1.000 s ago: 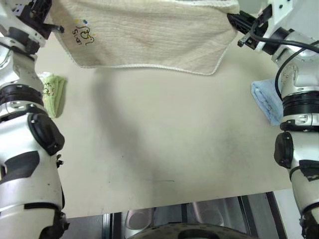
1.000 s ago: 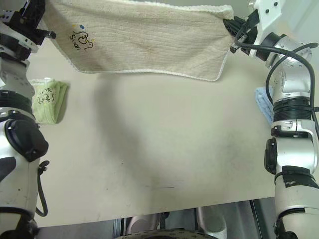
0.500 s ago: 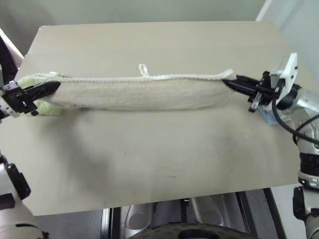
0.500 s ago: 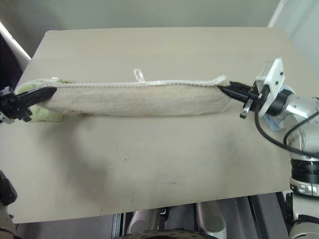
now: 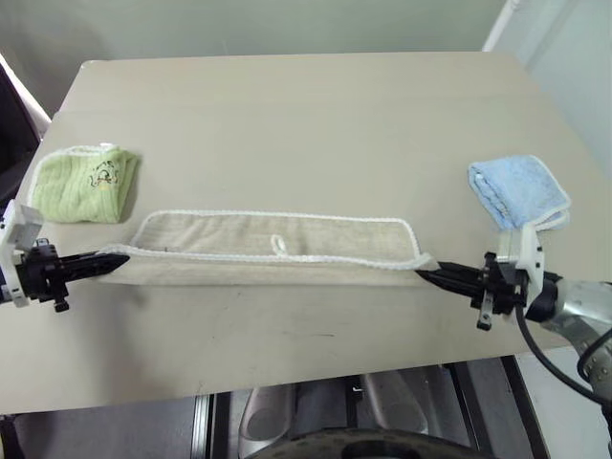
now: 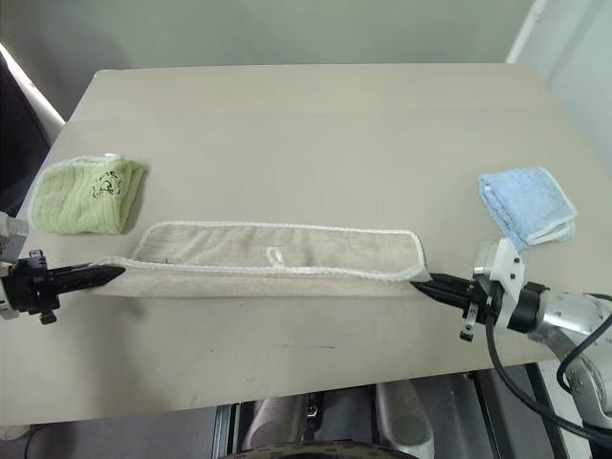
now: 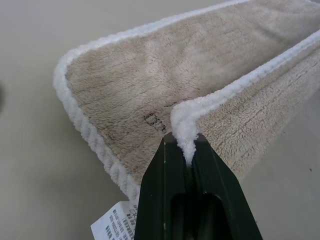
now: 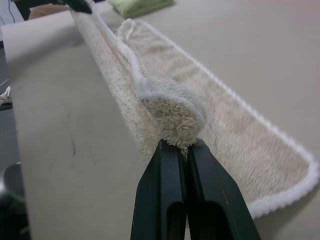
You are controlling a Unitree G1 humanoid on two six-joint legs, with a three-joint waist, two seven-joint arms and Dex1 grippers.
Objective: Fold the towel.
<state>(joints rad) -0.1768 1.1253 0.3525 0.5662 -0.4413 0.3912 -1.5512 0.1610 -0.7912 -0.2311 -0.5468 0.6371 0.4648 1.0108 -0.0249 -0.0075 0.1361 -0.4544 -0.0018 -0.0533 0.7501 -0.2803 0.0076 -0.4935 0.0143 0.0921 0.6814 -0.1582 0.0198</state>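
Note:
The beige towel with white corded edging lies stretched across the table as a long strip, its far part flat and its near edge lifted. A small white loop shows on it. My left gripper is shut on the towel's left near corner; in the left wrist view the fingertips pinch the white edging. On the opposite side, my right gripper is shut on the right near corner, with the fingertips clamping the fluffy corner in the right wrist view. Both grippers sit low, near the table's front edge.
A folded light green towel lies at the table's left, just beyond the beige towel's left end. A folded light blue towel lies at the right. The tan table is bare beyond; its front edge is close behind the grippers.
Both grippers have come down and back toward the front edge, still holding the corners. The towel, which hung in the air, now rests on the table as a long strip.

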